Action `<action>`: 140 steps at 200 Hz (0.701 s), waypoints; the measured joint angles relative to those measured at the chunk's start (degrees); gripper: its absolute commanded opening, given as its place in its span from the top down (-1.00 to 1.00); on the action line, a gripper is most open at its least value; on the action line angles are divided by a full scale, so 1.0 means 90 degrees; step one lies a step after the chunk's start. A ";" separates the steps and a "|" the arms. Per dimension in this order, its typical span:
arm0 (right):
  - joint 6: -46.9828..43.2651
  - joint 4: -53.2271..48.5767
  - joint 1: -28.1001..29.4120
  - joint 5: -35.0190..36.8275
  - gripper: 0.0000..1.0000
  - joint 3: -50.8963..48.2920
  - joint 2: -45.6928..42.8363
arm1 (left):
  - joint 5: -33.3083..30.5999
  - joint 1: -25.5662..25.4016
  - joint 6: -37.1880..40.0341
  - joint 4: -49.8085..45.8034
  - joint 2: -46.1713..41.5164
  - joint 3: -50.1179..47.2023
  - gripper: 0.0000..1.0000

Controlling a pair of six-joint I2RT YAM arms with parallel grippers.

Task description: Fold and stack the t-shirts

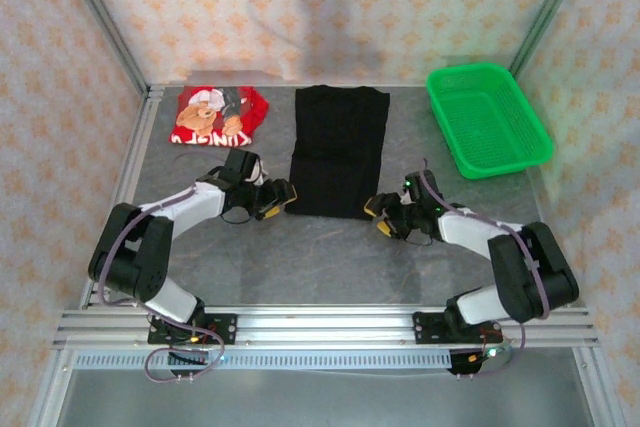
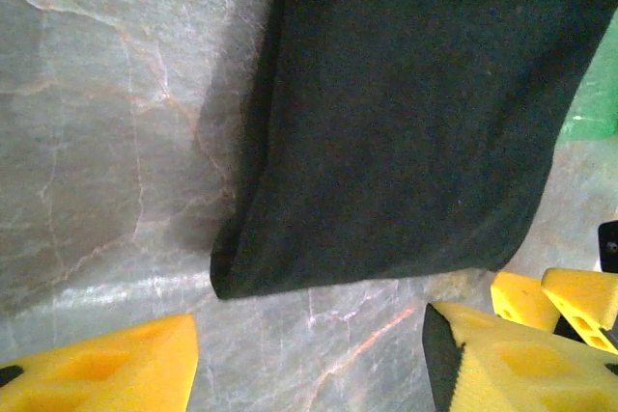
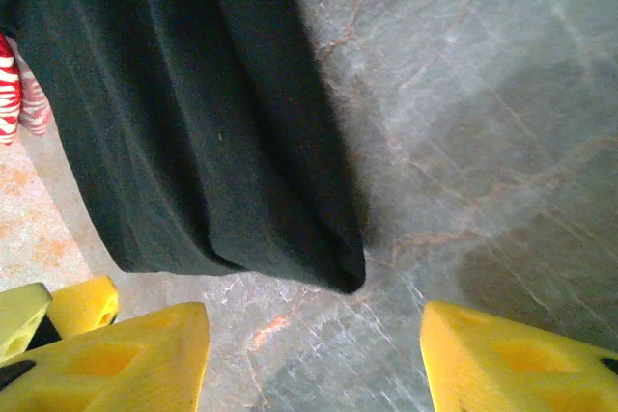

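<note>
From above, the black t-shirt lies folded into a long strip in the middle of the counter, its far end close to the far edge. The red t-shirt lies folded in the far left corner, well apart from the black one. A green basket sits in the far right corner. The left hand is low beside the black t-shirt's near left corner, and the right hand is just off its near right corner. No other object lies between either hand and the cloth.

In the left wrist view, the left hand is spread wide with nothing in it, and bare counter shows between its yellow fingers. The shirt's near left corner lies just ahead of them. The right hand's yellow fingers show across the hem, and a sliver of the basket shows at the right edge.

In the right wrist view, the right hand also gapes wide and holds nothing. The shirt's near right corner lies just ahead of the gap. A bit of the red t-shirt shows at the left edge.
</note>
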 measured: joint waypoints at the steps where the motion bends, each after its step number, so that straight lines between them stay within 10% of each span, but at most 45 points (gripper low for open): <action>1: 0.0005 0.0012 0.0005 -0.0002 -0.17 0.0010 0.0022 | 0.0000 0.0000 -0.0002 0.0012 0.0007 0.0000 -0.25; 140: 0.0107 0.0610 0.0107 -0.0158 0.17 0.0731 0.1248 | 0.0073 0.0041 -0.0323 -0.0007 0.1175 0.0529 0.02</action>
